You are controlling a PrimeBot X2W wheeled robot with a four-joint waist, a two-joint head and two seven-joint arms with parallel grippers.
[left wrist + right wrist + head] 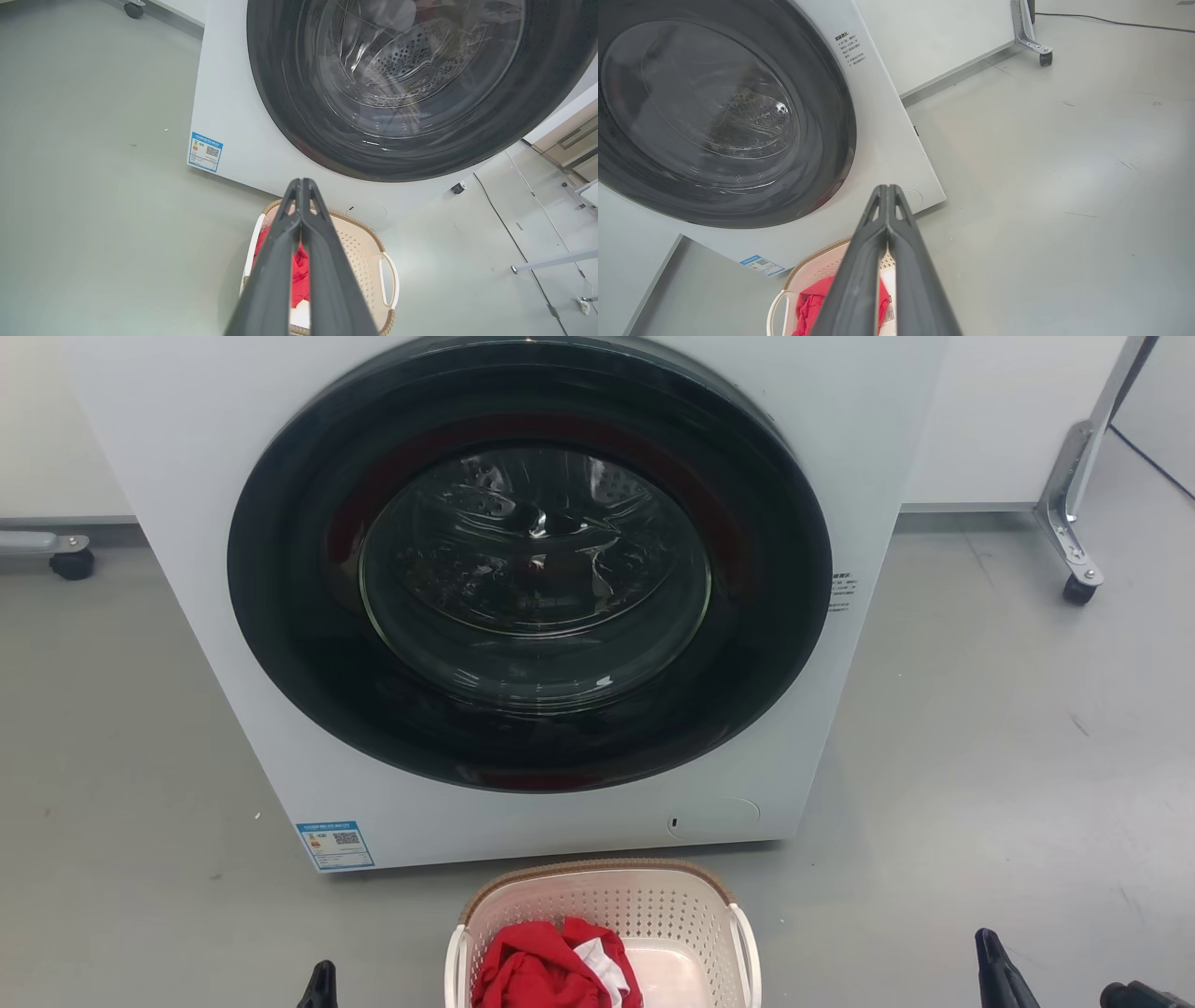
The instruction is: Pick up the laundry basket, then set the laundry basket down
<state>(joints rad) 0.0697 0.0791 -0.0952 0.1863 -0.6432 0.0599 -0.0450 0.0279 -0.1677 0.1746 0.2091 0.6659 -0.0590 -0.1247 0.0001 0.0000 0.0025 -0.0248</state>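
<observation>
Head view: laundry basket (653, 905) on the floor (980, 756) at 6 o'clock from the washing machine (280, 728), red clothes (537, 971) inside. Long axis runs 9 to 3. Left gripper (302, 184) sits at the basket's 9, right gripper (887, 189) farther off at 3; both jaws closed, empty. Left handle (455, 961) looks nearer.
</observation>
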